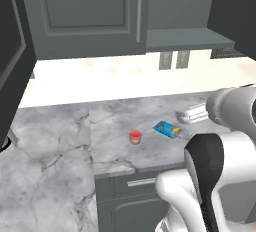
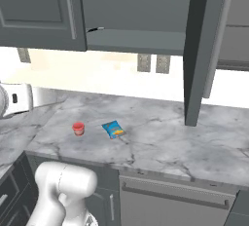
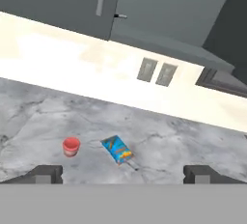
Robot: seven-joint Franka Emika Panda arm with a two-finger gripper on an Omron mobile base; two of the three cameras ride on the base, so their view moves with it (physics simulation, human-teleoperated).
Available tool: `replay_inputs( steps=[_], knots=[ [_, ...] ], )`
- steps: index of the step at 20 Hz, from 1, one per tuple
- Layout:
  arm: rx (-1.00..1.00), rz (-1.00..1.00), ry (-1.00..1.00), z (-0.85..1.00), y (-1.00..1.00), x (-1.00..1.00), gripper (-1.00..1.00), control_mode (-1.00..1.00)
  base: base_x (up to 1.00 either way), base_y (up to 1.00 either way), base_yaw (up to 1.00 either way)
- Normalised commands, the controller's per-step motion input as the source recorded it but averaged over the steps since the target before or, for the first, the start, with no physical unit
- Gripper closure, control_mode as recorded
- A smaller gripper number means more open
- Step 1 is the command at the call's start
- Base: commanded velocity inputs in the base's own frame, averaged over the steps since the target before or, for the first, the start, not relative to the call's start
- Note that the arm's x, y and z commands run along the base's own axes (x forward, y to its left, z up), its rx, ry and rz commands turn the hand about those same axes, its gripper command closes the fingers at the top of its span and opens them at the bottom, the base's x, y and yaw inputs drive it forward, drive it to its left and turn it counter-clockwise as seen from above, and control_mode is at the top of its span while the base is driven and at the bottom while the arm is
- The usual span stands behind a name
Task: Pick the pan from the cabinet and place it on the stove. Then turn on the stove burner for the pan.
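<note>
The cabinet [image 1: 85, 11] hangs over the marble counter. One door stands swung out [image 2: 202, 49], and the compartment behind it [image 2: 136, 10] shows bare grey walls and a shelf [image 1: 190, 38]. Only the tip of the pan's handle shows past the closed door's edge, and the stove is out of view. My gripper [image 3: 123, 174] is open, its two dark fingertips [image 3: 46, 174] far apart with nothing between them. It hovers above the counter and faces the back wall.
A small red cup [image 1: 135, 137] and a blue snack packet [image 1: 167, 129] lie on the marble counter [image 1: 50, 151]. Two wall outlets [image 3: 155, 71] sit under the cabinet. Low cabinets with horizontal handles [image 2: 172, 191] run below the counter edge.
</note>
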Motion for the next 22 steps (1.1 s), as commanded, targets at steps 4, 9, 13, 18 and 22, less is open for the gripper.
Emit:
replay_inputs(
  steps=[4,9,13,18,22],
  knots=[
    [0.21,0.25,-0.20,0.04,0.36,0.00,-1.00,-1.00,0.00,0.00,0.00],
    [0.17,0.21,-0.16,0.15,0.39,0.00,-1.00,-1.00,0.00,0.00,0.00],
    [0.05,0.07,-0.24,0.42,0.40,0.00,-1.00,-1.00,0.00,0.00,0.00],
    [0.01,-0.02,-0.31,0.53,0.24,0.00,-1.00,-1.00,0.00,0.00,0.00],
    [0.01,-0.11,-0.23,0.44,0.03,0.00,-1.00,-1.00,0.00,0.00,0.00]
  ],
)
